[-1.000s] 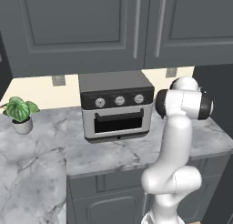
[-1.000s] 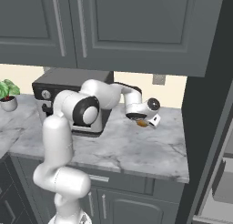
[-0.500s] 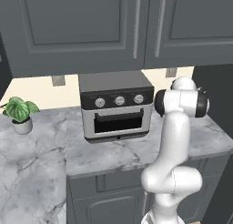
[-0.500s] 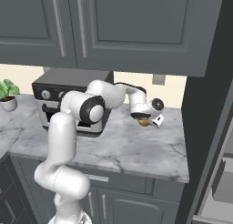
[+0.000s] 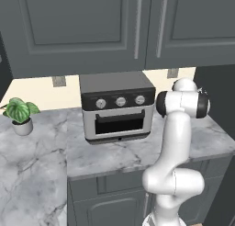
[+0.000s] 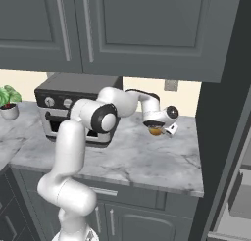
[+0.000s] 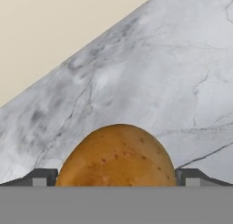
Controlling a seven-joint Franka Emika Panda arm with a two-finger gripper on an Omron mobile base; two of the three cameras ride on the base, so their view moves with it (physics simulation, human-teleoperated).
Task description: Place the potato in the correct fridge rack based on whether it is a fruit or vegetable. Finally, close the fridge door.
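Tan-brown and lightly speckled, the potato (image 7: 117, 155) is held above the grey-veined marble surface (image 7: 173, 82), near the cream back wall (image 7: 54, 32). Seen along the hand, it sits squarely between the two dark fingertips (image 7: 41, 177), one at each flank; both tips touch the skin. The hand (image 6: 156, 131) is closed on the potato (image 6: 155, 131), clamped on it. From the right base view the potato appears as a small orange-brown lump just beneath the hand's dark rim, toward the back of the surface (image 6: 147, 161) and to the right of the toaster oven (image 6: 73, 105).

The white arm (image 6: 78, 152) rises from the lower left of that view, bends at a dark elbow joint, and reaches rightward and back across the marble. In the left base view the arm (image 5: 176, 142) stands upright in front of the surface (image 5: 114, 151), its upper joint level with the toaster oven (image 5: 118, 108) — a grey box with three knobs and a dark window.

A potted green plant (image 5: 19, 114) stands at the far left of the surface, well apart from the potato. Dark grey panelled cabinets (image 5: 114, 27) hang above. At the right edge of the right base view, part of a tall dark panel (image 6: 230, 88) and pale interior shelving (image 6: 238, 205) are visible.
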